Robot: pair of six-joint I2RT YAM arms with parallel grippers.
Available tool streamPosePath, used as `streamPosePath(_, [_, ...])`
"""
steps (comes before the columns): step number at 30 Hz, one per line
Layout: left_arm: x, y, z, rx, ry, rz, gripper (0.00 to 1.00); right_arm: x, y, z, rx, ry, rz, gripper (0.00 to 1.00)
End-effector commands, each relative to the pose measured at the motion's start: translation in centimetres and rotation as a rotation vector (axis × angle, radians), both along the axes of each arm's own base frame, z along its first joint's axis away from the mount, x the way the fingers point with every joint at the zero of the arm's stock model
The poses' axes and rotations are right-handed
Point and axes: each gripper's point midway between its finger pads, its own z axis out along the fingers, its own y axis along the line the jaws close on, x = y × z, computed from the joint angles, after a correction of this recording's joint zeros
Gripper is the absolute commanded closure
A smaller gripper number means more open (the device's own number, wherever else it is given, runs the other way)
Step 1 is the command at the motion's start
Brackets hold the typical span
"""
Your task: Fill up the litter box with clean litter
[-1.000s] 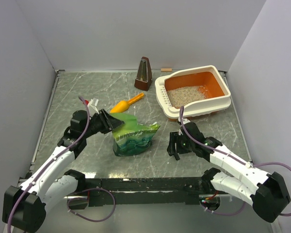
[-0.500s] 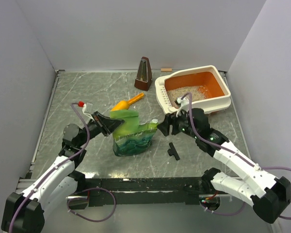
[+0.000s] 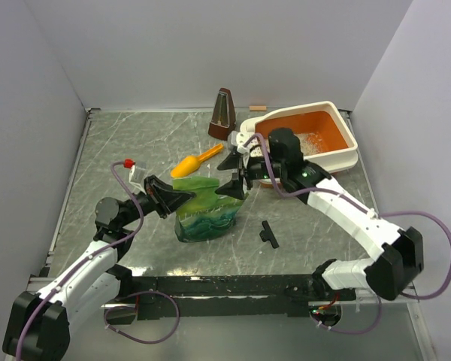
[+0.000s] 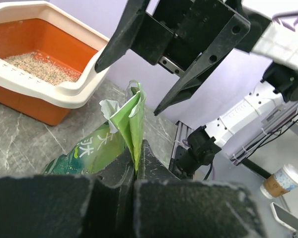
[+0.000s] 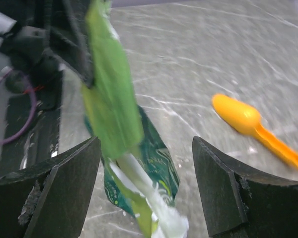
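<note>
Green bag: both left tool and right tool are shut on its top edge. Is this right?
Only the left tool is shut on the green bag; the right tool is open around its top, as the right wrist view shows.

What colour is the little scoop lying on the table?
The scoop is orange-yellow all over, bowl and handle alike; the right wrist view shows it largest.

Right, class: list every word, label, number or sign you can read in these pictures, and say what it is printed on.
Green bag: white characters, seemingly Chinese, cut off by folds; not legible.
Paper cup: no readable print.
Litter box, orange scoop, metronome: no lettering visible.
</note>
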Motion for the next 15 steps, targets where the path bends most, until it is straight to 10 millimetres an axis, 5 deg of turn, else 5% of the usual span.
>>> streamPosePath(1, [-2.0, 0.3, 3.9, -0.047, -0.218, -0.029, 0.99, -2.9, 1.0, 0.8, 0.012, -0.039, 0.297, 0.20])
streamPosePath(12, [-2.2, 0.3, 4.5, -0.046, -0.245, -0.040, 0.99, -3.1, 2.2, -2.4, 0.007, 0.098, 0.389, 0.26])
streamPosePath(13, [-2.2, 0.3, 4.6, -0.046, -0.245, -0.041, 0.99, -3.2, 2.2, -2.6, 0.006, 0.105, 0.393, 0.30])
streamPosePath(15, [-2.2, 0.2, 4.8, -0.045, -0.246, -0.048, 0.99, -3.3, 2.2, -2.8, 0.002, 0.108, 0.394, 0.57])
